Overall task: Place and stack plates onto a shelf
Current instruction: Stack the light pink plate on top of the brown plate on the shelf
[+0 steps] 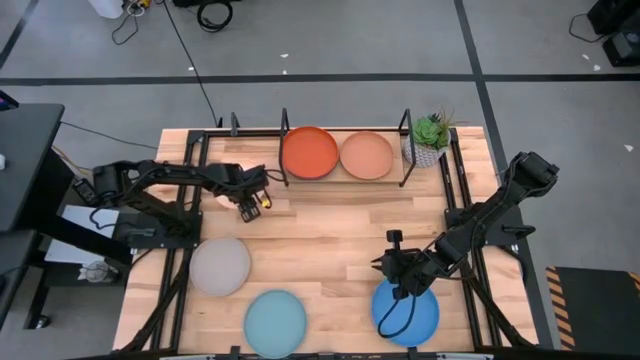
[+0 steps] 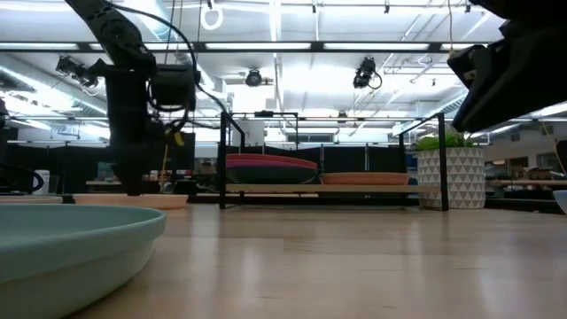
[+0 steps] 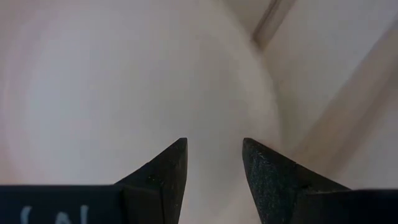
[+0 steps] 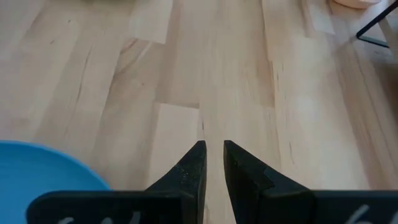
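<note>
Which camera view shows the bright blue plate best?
The high view: the bright blue plate lies partly under the right gripper. The right wrist view shows only its edge; the low view shows a sliver of its rim, and the left wrist view shows none.

Overhead view looks straight down; low view skims level across the same table (image 1: 330, 230).

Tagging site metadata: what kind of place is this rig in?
Likely a lab or workshop hall: grey floor with dark tape lines, loose cables, and ceiling strip lights over dark workbenches behind the wooden table.
</note>
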Controlling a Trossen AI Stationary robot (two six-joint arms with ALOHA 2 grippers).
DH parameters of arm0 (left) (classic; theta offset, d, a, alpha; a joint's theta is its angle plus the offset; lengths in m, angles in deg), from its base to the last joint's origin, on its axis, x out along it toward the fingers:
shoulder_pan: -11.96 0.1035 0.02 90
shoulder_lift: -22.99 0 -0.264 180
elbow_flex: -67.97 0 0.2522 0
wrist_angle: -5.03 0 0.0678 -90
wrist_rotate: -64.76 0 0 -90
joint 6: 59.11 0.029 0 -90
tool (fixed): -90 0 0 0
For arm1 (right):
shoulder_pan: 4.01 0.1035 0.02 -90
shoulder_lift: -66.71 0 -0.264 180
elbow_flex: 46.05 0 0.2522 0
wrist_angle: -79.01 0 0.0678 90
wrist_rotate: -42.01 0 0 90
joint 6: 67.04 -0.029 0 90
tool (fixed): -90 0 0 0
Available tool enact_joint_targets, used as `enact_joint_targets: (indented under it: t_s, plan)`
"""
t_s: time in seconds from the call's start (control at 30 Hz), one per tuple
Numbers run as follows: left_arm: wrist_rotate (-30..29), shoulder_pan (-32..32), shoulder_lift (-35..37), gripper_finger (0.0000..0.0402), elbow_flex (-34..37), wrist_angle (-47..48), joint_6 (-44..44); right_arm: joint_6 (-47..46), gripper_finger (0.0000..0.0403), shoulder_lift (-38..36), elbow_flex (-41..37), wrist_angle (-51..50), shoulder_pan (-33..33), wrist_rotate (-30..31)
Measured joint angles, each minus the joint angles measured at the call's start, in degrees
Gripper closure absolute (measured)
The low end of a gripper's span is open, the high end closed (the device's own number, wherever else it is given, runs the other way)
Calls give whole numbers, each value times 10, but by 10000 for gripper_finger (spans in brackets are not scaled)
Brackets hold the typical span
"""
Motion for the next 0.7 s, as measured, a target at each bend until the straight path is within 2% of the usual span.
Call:
enact_joint_targets:
  t_s: [0.2,0.3,0.4,0.5,0.7]
  plan:
    - [65,-1,16,240,-34,-4,-21,12,341,1,-7,12,-2,60]
    - [95,-4,15,240,-37,-10,-53,48,341,1,-30,65,-3,92]
    - [97,-18,8,240,-37,-21,-77,108,341,2,-54,142,-6,115]
    - [90,-30,6,240,-37,-21,-96,178,341,2,-81,233,-12,120]
    - [2,-63,6,240,-37,-20,-106,245,341,2,-158,414,-23,112]
